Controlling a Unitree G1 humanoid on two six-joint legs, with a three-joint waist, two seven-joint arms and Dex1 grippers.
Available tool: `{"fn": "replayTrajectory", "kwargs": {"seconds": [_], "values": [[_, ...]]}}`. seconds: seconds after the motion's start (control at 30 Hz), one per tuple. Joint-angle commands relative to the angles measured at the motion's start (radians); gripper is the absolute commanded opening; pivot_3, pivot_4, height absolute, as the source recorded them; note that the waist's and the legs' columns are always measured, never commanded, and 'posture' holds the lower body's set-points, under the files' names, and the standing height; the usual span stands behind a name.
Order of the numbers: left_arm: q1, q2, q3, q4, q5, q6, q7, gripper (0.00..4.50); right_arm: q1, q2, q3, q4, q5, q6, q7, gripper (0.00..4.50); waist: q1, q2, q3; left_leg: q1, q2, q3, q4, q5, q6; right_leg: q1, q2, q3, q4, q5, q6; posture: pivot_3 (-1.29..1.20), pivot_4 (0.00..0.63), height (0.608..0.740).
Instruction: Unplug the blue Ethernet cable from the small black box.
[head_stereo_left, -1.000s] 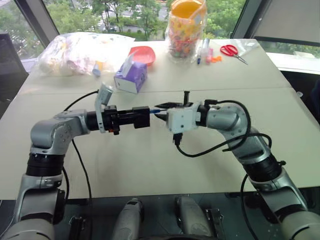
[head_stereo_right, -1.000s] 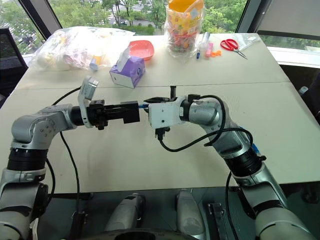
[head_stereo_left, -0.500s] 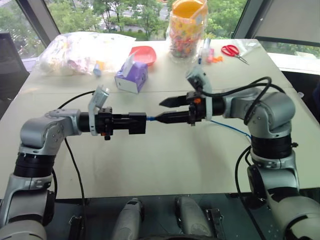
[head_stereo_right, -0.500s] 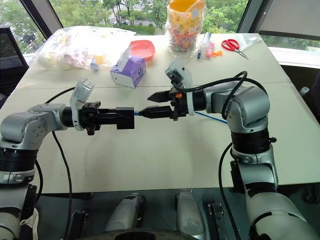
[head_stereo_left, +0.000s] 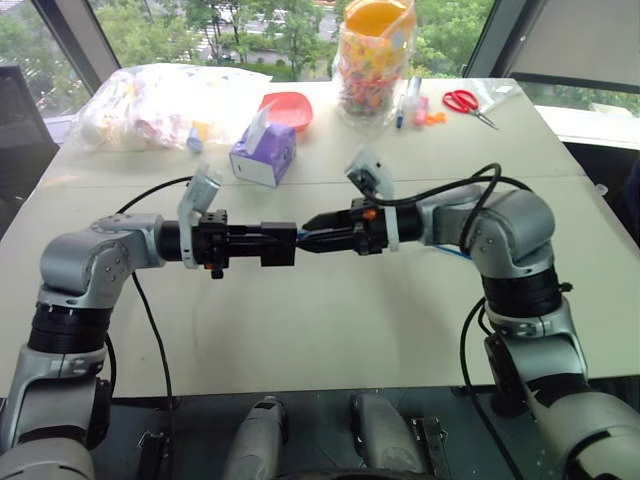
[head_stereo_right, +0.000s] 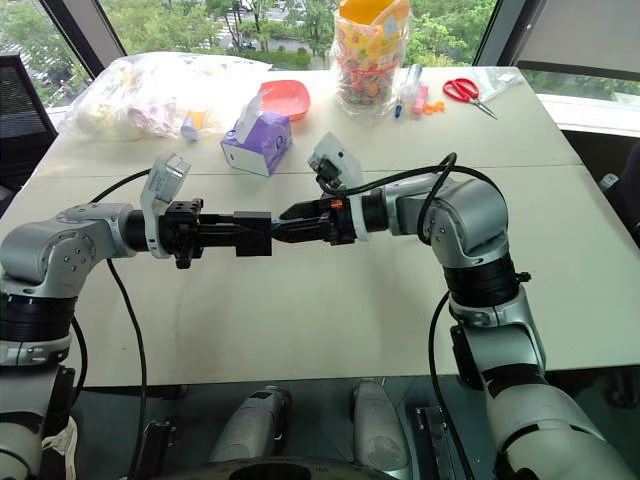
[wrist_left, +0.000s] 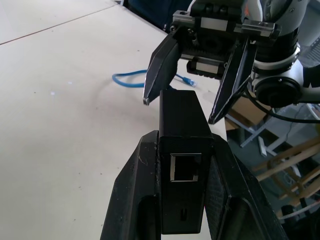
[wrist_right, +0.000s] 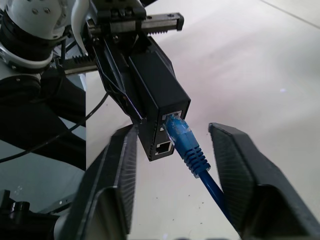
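The right gripper (wrist_right: 172, 150) has rolled and come back to the small black box (wrist_right: 155, 90) clamped in the left gripper's (wrist_left: 182, 200) fingers, its fingers now apart around the still-plugged blue Ethernet cable (wrist_right: 187, 145), ready to pinch.
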Motion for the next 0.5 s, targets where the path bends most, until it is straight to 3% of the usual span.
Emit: {"fn": "replayTrajectory", "kwargs": {"seconds": [0.03,0.37,0.47,0.5], "values": [[0.002,0.007,0.020,-0.038,-0.020,0.002,0.000,0.50,-0.027,-0.013,-0.003,-0.018,0.033,-0.012,0.009,2.57,0.000,0.000,0.000,0.000,0.000,0.000,0.000,0.000,0.000,0.000,0.000,0.000,0.000,0.000,0.000,0.00,0.150,0.740],[0.021,0.018,0.011,-0.063,-0.018,-0.006,-0.021,0.50,-0.021,-0.048,0.013,-0.024,0.057,-0.014,0.025,2.57,0.000,0.000,0.000,0.000,0.000,0.000,0.000,0.000,0.000,0.000,0.000,0.000,0.000,0.000,0.000,0.00,0.150,0.740],[0.022,0.017,0.012,-0.067,-0.021,-0.005,-0.020,0.50,-0.022,-0.057,0.015,-0.025,0.067,-0.011,0.030,1.79,0.000,0.000,0.000,0.000,0.000,0.000,0.000,0.000,0.000,0.000,0.000,0.000,0.000,0.000,0.000,0.00,0.150,0.740],[0.022,0.017,0.012,-0.068,-0.022,-0.005,-0.020,0.50,-0.022,-0.058,0.016,-0.025,0.069,-0.011,0.031,1.28,0.000,0.000,0.000,0.000,0.000,0.000,0.000,0.000,0.000,0.000,0.000,0.000,0.000,0.000,0.000,0.00,0.150,0.740]]}}
